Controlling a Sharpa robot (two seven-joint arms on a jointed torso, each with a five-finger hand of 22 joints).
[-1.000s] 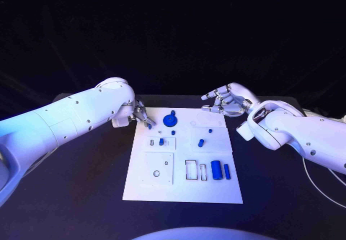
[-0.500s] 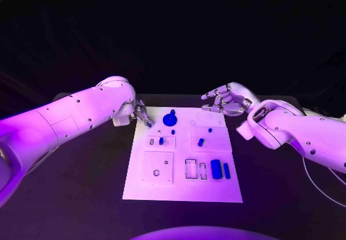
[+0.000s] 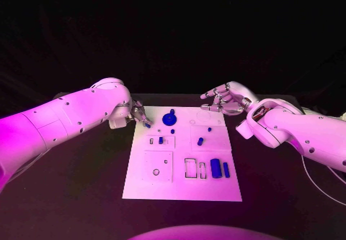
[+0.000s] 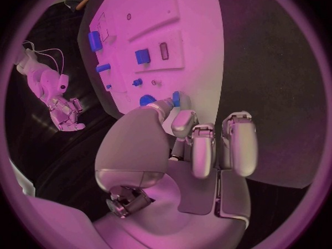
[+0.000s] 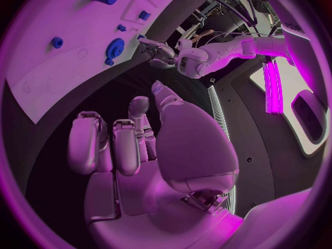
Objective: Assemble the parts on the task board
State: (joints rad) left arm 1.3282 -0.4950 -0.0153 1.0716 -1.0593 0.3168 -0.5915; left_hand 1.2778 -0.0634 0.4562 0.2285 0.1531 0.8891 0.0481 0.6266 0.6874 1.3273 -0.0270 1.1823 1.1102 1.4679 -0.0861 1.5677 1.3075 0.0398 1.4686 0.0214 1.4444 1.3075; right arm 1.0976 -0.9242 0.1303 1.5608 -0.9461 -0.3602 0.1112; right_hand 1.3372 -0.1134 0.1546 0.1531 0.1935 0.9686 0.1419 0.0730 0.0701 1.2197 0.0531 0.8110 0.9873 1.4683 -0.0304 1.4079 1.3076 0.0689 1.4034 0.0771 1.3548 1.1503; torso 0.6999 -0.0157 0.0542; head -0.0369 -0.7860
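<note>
The white task board (image 3: 180, 187) lies mid-table. My left hand (image 3: 138, 115) hovers at the board's far left corner and pinches a small blue part (image 3: 146, 125), also seen in the left wrist view (image 4: 176, 98), between thumb and a finger. My right hand (image 3: 226, 100) hangs over the board's far right corner, fingers loosely bent and apart, holding nothing. On the board sit a round blue disc part (image 3: 169, 119), small blue pegs (image 3: 200, 141) and a thick blue cylinder (image 3: 215, 168) beside a slim one (image 3: 226, 170).
Rectangular slots (image 3: 190, 168) and an oval hole (image 3: 156, 172) lie in the board's near half. Black table (image 3: 79, 175) surrounds the board. The right wrist view shows the left hand (image 5: 155, 52) beyond the board's edge (image 5: 55, 66).
</note>
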